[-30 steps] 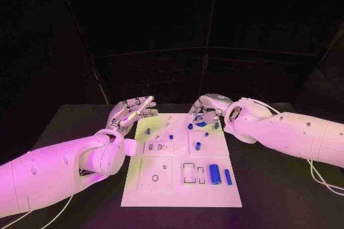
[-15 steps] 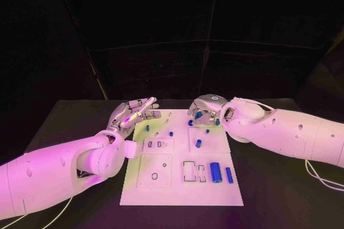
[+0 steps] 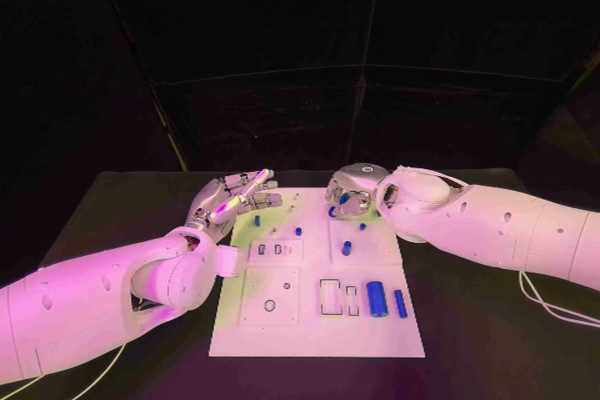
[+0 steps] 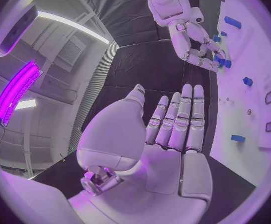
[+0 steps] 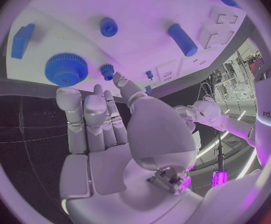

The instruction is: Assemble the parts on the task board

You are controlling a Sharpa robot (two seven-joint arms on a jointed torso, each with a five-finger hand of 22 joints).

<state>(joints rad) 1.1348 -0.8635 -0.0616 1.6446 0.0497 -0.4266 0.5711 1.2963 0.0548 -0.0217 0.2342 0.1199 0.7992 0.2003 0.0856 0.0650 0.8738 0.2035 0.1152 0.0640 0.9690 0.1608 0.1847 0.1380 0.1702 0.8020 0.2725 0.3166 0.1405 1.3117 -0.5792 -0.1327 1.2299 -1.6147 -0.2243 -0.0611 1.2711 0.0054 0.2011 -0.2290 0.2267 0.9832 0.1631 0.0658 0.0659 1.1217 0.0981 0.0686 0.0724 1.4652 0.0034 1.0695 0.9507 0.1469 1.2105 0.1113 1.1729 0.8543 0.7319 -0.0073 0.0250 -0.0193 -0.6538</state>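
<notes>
currently, at the left: left robot hand (image 3: 231,199) raised just beside the task board's (image 3: 313,331) left far corner, fingers straight and apart, palm bare in the left wrist view (image 4: 172,134), holding nothing. touching neither board nor parts.

further right, on the white task board in the middle of the black counter (image 3: 113,209): small blue parts scattered over the far half, among them a short upright peg (image 3: 345,252); nearer the front edge, a thick blue cylinder (image 3: 375,301) lying flat and a thinner blue bar (image 3: 399,304) just beside it, next to rectangular slots.

rightmost: right robot hand (image 3: 350,194) over the board's far edge, palm down, fingers partly curled in the right wrist view (image 5: 104,119), fingertips near a blue gear (image 5: 66,69) and a smaller gear (image 5: 107,70). no part plainly between the fingers, so probably empty; contact with the small gear impossible to confirm.

judged as handling: parts look like rigid, light plastic, smooth enough to slip or roll; cylinders best pinched across the middle, gears by the toothed rim, keeping the bore free for seating. little force needed, careful alignment likely needed.

hard to make out: the parts under the right robot hand in the head view, hidden by wrist and fingers; depth and shape of the slots; whether the upright pieces are seated or merely standing.
</notes>
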